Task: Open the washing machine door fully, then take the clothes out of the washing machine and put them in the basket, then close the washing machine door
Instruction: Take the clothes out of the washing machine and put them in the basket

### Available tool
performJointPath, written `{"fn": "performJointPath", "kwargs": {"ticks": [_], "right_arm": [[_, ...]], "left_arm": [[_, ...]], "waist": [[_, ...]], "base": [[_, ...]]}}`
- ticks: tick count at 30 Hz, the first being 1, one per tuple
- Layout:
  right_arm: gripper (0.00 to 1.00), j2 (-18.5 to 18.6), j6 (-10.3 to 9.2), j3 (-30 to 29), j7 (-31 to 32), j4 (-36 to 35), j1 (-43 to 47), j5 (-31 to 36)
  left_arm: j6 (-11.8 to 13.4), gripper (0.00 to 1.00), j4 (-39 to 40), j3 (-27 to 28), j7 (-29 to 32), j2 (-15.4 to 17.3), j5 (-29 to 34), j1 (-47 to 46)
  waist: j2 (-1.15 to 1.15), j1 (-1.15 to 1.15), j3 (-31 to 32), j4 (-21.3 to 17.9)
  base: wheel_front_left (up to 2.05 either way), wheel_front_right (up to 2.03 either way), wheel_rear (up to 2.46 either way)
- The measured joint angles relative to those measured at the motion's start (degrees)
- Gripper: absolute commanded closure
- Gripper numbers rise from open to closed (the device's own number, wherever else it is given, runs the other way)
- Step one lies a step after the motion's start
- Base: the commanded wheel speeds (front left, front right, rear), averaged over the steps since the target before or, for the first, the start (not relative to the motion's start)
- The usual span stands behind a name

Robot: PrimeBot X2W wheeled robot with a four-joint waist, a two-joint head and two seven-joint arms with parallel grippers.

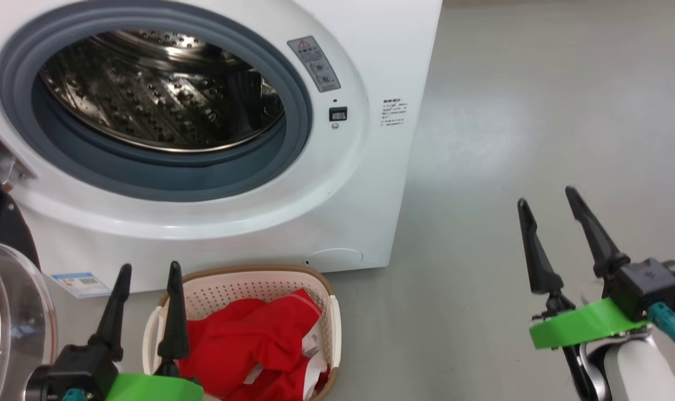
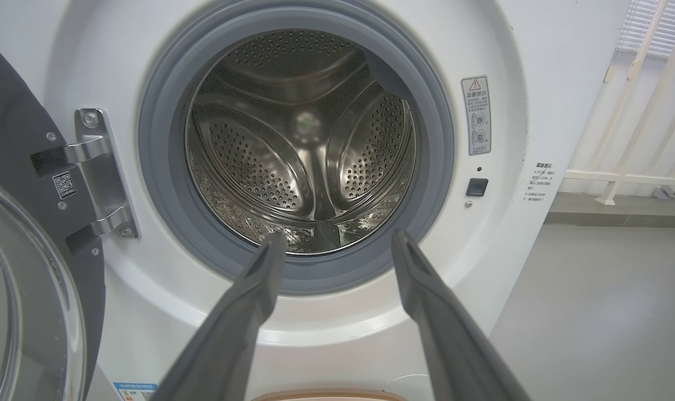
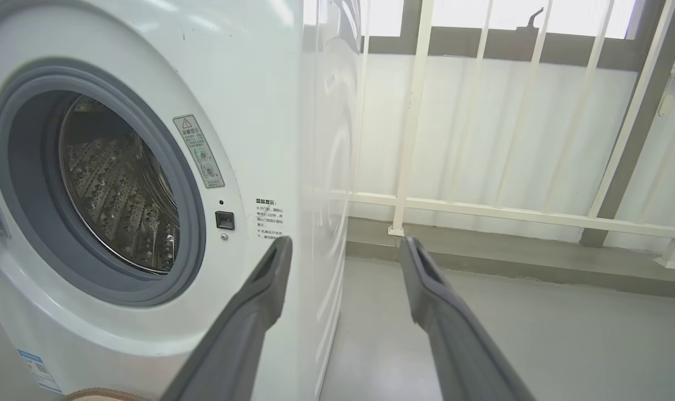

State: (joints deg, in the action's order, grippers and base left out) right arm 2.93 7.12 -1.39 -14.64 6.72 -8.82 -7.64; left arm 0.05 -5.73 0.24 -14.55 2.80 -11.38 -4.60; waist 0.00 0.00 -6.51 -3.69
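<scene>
My left claw (image 1: pixel 151 266) hangs with its two dark fingers spread apart and nothing between them, tips up beside the near left side of the basket (image 1: pixel 248 274). My right claw (image 1: pixel 546 196) is spread just as wide and holds nothing. It is well out to the right over the grey floor (image 1: pixel 510 139), clear of the washing machine (image 1: pixel 348 211).

The basket stands on the floor just in front of the foot of the machine's white front, below the drum mouth. The clothes (image 1: pixel 243 345) lie inside it in a red heap, with a bit of white showing at its right side.

The washing machine door (image 1: pixel 14 312) is swung open at the machine's left side on its hinge (image 2: pixel 101 172), and its clear glass bowl bulges just beside my left claw. Inside the grey-blue seal (image 1: pixel 301 122), the steel drum (image 1: pixel 159 94) shows perforated metal. A small blue label (image 1: pixel 81 284) sits at the lower left corner of the machine's front.
</scene>
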Motion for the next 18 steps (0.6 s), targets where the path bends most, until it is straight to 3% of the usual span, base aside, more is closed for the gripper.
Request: {"fn": "performJointPath", "kwargs": {"ticks": [18], "right_arm": [[0.00,-0.07,0.00,0.20,0.00,-0.62,5.39,0.67]], "left_arm": [[-0.08,0.00,-1.41,-0.12,0.00,0.09,-0.27,2.45]], "waist": [[0.00,0.00,3.83,0.00]], "base": [[0.00,0.00,0.00]]}}
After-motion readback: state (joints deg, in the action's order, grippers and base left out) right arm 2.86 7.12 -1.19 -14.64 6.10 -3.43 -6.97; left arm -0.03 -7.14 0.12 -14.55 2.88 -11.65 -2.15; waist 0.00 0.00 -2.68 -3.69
